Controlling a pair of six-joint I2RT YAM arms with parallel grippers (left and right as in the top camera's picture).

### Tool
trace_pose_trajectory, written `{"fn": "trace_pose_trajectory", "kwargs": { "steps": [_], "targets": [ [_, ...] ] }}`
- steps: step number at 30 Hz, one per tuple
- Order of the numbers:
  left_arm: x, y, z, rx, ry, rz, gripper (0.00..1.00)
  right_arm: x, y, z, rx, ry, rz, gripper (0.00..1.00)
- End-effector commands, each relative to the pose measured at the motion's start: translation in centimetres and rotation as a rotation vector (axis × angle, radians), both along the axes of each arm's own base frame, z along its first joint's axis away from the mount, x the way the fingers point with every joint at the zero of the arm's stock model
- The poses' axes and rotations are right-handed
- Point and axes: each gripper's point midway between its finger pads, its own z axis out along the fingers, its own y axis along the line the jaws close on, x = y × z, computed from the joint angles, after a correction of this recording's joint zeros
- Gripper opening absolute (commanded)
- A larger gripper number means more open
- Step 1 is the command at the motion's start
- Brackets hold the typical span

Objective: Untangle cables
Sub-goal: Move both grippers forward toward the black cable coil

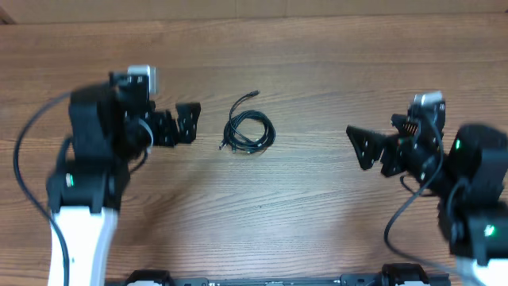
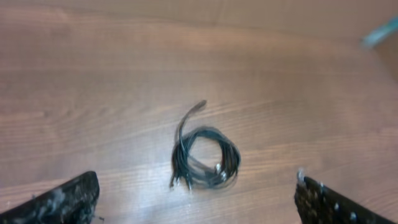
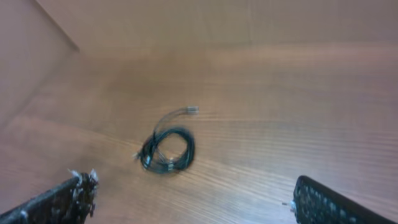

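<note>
The cables (image 1: 248,130) lie as one small coiled bundle of thin black cords on the wooden table, with one plug end sticking out toward the far side. The bundle also shows in the left wrist view (image 2: 205,157) and in the right wrist view (image 3: 166,149). My left gripper (image 1: 189,122) is open and empty, just left of the bundle and apart from it; its fingertips (image 2: 198,202) frame the bundle from the near side. My right gripper (image 1: 363,147) is open and empty, well to the right of the bundle; its fingertips (image 3: 193,202) are wide apart.
The wooden table (image 1: 302,71) stretches around the bundle. A wall or raised edge shows at the far left in the right wrist view (image 3: 31,56). Thick black wires run along both white arms.
</note>
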Motion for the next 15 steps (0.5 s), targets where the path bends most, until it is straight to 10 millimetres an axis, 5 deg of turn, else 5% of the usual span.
{"fn": "trace_pose_trajectory", "kwargs": {
  "steps": [1, 6, 12, 15],
  "targets": [
    [2.4, -1.4, 1.9, 0.098, 0.027, -0.073, 1.00, 1.4, 0.0, 1.6, 0.006, 0.087, 0.002, 1.00],
    [4.3, -5.5, 1.2, 0.064, 0.086, -0.184, 1.00, 3.4, -0.2, 0.2, -0.007, 0.246, -0.005, 1.00],
    [3.5, -10.3, -2.2, -0.137, 0.292, -0.305, 1.00, 3.9, 0.7, -2.7, 0.030, 0.381, 0.036, 1.00],
    [4.3, -10.3, -4.9, -0.154, 0.401, -0.223, 0.78, 3.9, 0.6, -3.0, 0.030, 0.395, 0.036, 1.00]
  ]
}}
